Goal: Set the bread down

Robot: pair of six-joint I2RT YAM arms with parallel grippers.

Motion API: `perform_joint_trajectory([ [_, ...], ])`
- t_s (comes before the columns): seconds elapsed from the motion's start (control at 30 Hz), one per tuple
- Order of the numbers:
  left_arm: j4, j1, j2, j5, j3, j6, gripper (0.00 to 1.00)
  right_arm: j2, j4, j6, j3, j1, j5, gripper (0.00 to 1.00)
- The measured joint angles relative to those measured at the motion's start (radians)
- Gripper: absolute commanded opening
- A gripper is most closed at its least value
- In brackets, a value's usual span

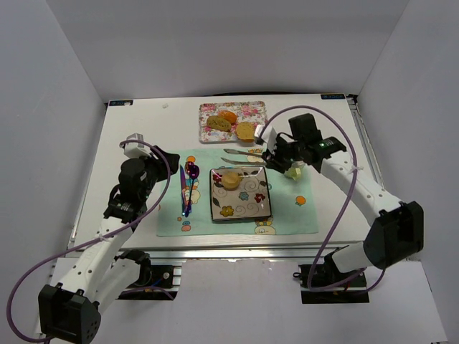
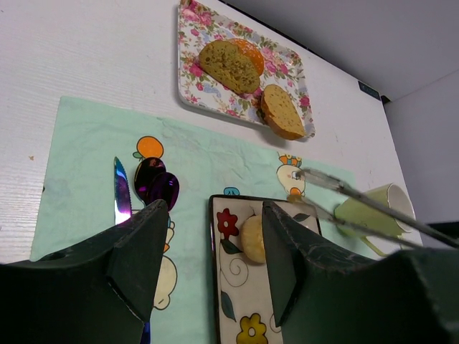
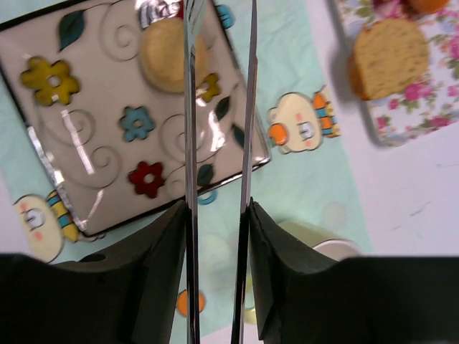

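Small round golden bread lying flat on flower-patterned plate, far-left corner.

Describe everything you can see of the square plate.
The plate is square with rounded corners and glossy like glazed ceramic. It is cream with a dark rim, painted with yellow, blue and red flowers, leaves and swirls. It lies flat on the green mat. One small round bread sits by its far edge. In the right wrist view the tongs cross over it; no contact shows.

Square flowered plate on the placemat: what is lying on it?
One round bread piece lies near the far edge of the plate; otherwise only painted flowers show. In the right wrist view the tongs cover thin strips.
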Motion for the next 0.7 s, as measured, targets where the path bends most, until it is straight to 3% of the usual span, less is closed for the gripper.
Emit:
perform_joint_trajectory([
  [0.4, 0.000, 0.000, 0.002, 0.000, 0.000, 0.000, 0.65, 0.351, 0.119, -0.041, 0.229, -0.019, 0.206, 0.42],
  [0.7, 0.000, 0.000, 0.001, 0.000, 0.000, -0.001, 0.65, 0.389, 0.160, -0.086, 0.239, -0.019, 0.294, 0.43],
])
